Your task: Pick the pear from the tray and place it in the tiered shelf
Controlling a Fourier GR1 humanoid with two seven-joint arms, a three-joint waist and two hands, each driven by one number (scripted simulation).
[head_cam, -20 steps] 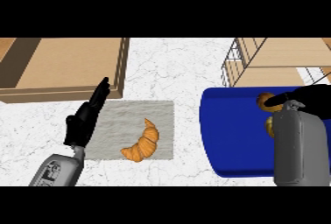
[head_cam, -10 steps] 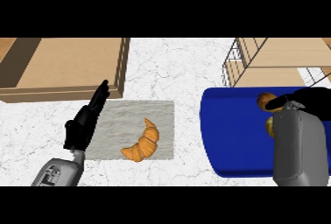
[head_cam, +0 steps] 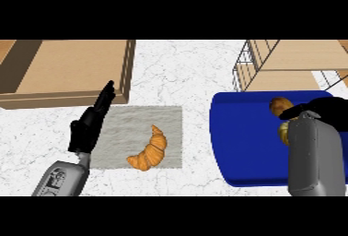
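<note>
Marble, white and veined, forms the surface (head_cam: 194,69), with a wooden box (head_cam: 68,69) at its far left and the tiered shelf (head_cam: 292,60) at far right. Near me, a croissant (head_cam: 151,151) lies on a grey mat (head_cam: 136,122); my left robot hand (head_cam: 87,130) rests beside it, fingers straight. Over the blue tray (head_cam: 245,143), my right robot hand (head_cam: 326,109) hovers beside the pear (head_cam: 277,105), partly hiding it.

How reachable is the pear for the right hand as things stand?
Probably yes: the right hand hangs over the tray, right beside the pear, with nothing between them. The hand partly hides the pear, so contact cannot be told.
</note>
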